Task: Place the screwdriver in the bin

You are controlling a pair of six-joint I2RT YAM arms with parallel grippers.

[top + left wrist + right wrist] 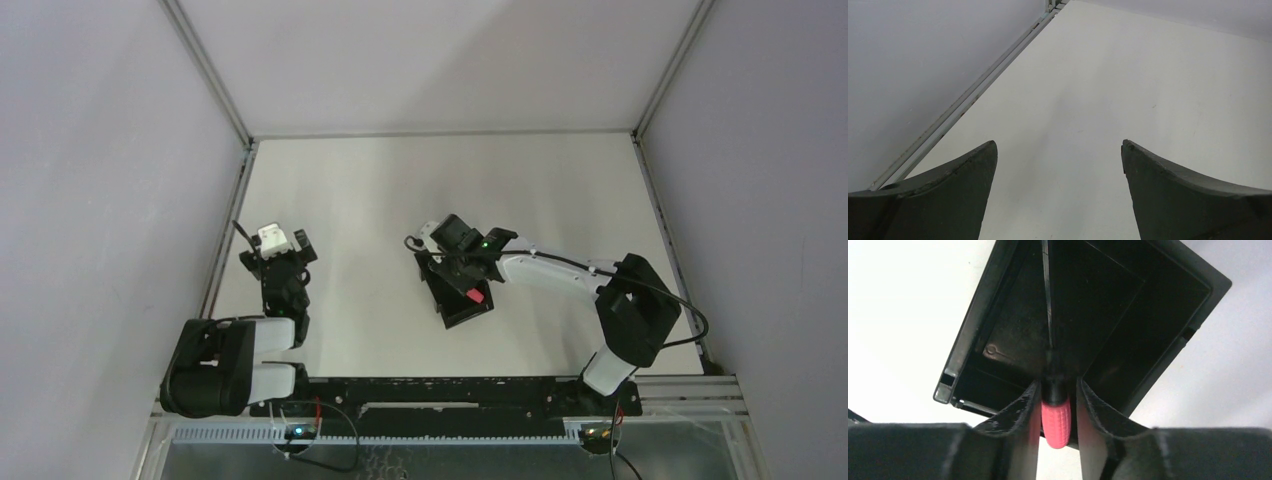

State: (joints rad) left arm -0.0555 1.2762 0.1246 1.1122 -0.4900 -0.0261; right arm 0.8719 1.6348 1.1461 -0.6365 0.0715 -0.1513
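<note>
The black bin (465, 312) lies near the table's middle, and in the right wrist view its open inside (1128, 315) fills the middle of the frame. My right gripper (465, 280) hangs over it, shut on the screwdriver (477, 296). In the right wrist view the gripper (1058, 382) holds the red handle (1054, 422) between its fingers. The handle end sticks out past the bin's near wall, and the thin dark shaft points forward into the bin. My left gripper (278, 255) is open and empty at the table's left; the left wrist view shows it (1058, 145) over bare tabletop.
A metal frame rail (973, 95) runs along the table's left edge close to the left gripper. Grey walls enclose the table on the left, back and right. The right arm's black cable (660, 295) loops near its elbow.
</note>
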